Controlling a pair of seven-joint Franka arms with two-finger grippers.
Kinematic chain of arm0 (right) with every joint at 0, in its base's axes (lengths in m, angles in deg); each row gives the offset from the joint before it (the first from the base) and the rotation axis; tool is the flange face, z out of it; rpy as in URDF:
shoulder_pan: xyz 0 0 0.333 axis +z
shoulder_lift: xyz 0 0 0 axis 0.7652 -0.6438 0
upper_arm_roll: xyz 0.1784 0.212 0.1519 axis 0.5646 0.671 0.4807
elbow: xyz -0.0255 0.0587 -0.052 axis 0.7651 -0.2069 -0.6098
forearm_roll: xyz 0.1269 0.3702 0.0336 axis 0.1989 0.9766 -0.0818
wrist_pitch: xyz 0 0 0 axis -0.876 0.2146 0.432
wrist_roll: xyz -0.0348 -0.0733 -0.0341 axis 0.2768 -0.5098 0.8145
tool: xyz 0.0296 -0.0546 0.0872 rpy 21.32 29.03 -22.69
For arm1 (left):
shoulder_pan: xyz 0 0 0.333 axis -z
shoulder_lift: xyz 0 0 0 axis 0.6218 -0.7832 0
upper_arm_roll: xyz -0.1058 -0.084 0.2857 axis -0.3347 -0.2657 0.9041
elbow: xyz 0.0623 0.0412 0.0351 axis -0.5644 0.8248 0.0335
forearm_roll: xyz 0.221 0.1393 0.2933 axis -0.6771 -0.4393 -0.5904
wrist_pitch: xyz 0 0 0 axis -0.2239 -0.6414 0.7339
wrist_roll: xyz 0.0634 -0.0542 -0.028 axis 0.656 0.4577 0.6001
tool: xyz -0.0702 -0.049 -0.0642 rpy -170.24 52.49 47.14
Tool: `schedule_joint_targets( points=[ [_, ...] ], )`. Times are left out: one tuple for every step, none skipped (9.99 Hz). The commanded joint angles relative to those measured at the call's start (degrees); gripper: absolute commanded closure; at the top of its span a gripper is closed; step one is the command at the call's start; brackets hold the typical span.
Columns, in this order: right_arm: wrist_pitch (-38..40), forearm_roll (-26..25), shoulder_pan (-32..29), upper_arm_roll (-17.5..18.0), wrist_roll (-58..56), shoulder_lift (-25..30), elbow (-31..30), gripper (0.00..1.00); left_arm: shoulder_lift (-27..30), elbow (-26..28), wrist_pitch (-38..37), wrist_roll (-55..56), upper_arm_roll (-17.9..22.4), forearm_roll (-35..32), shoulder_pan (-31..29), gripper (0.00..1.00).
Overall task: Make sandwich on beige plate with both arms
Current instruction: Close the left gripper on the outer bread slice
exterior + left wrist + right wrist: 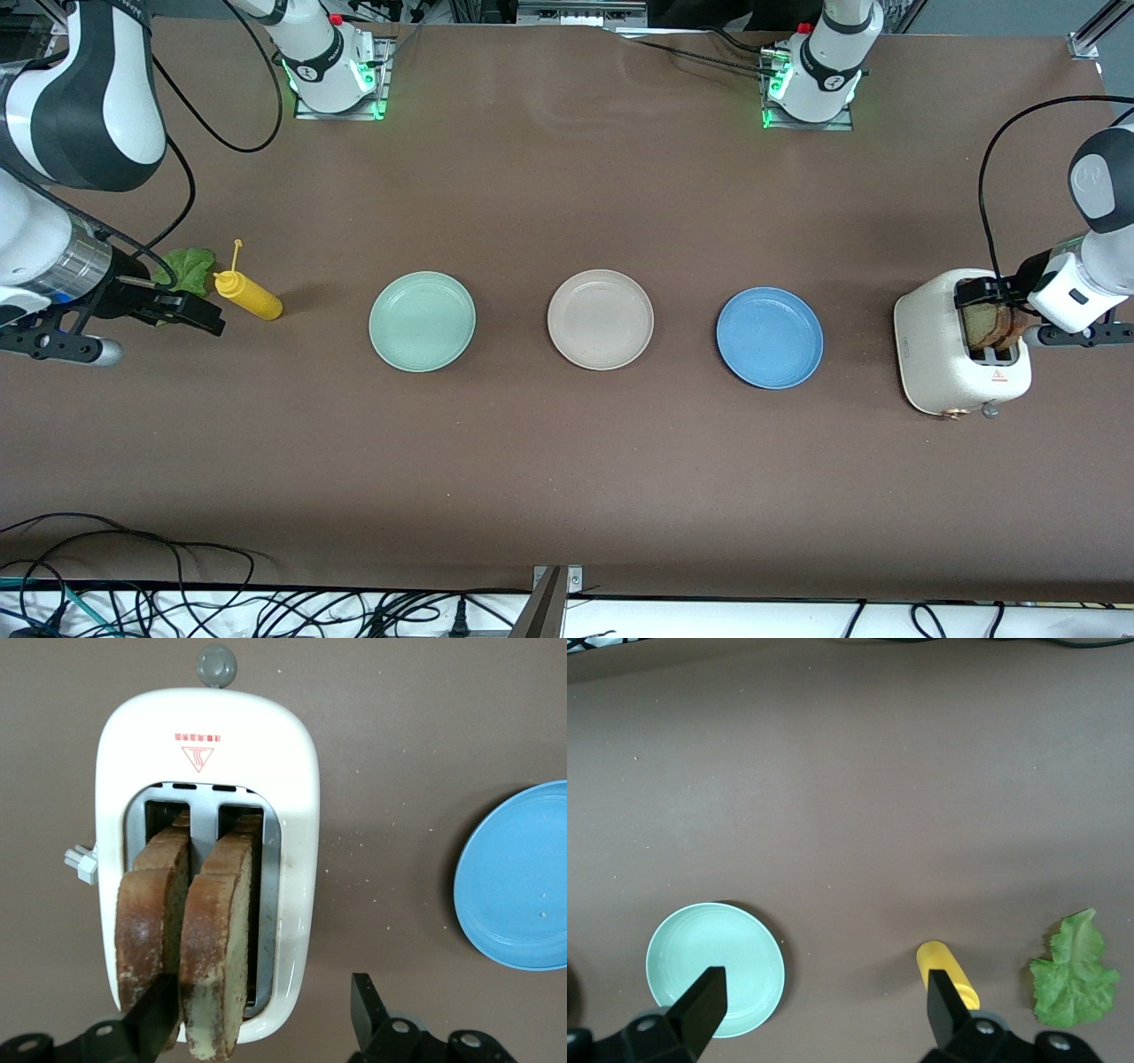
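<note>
Two brown toast slices (151,921) (217,948) stand upright in the slots of a white toaster (939,354) at the left arm's end of the table. My left gripper (261,1014) hangs open over the toaster (297,771). One of its fingers (155,1019) is in the gap between the slices, the other outside the toaster wall on the blue plate's side. The slice nearer the blue plate is between the jaws. The beige plate (600,319) sits bare mid-table. My right gripper (824,1003) is open over the table, holding nothing, beside the lettuce leaf (1074,970).
A mint green plate (422,321) and a blue plate (769,337) flank the beige plate. A yellow squeeze bottle (248,297) lies next to the lettuce (190,266) at the right arm's end. Cables run along the table edge nearest the front camera.
</note>
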Motion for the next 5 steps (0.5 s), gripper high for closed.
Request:
schedule_joint_targets(
  points=[
    [0.5,-0.6,0.1,-0.2,0.7,0.9,0.2,0.0,1.1,1.2,1.0,0.5,-0.4,-0.4,-0.4,0.12],
    [0.6,-0.6,-0.1,-0.4,0.5,0.9,0.3,0.0,1.0,0.9,1.0,0.5,-0.4,-0.4,-0.2,0.11],
    [0.5,-0.6,-0.1,-0.5,0.5,0.9,0.3,0.0,0.9,0.8,0.9,0.6,-0.5,-0.4,0.0,0.11],
    [0.5,-0.7,-0.1,-0.5,0.5,0.8,0.3,0.0,0.7,0.7,1.0,1.0,-0.6,-0.5,0.2,0.1],
    [0.5,-0.7,-0.1,-0.5,0.6,0.8,0.3,0.0,0.6,0.6,1.0,1.2,-0.6,-0.6,0.3,0.1]
  ],
)
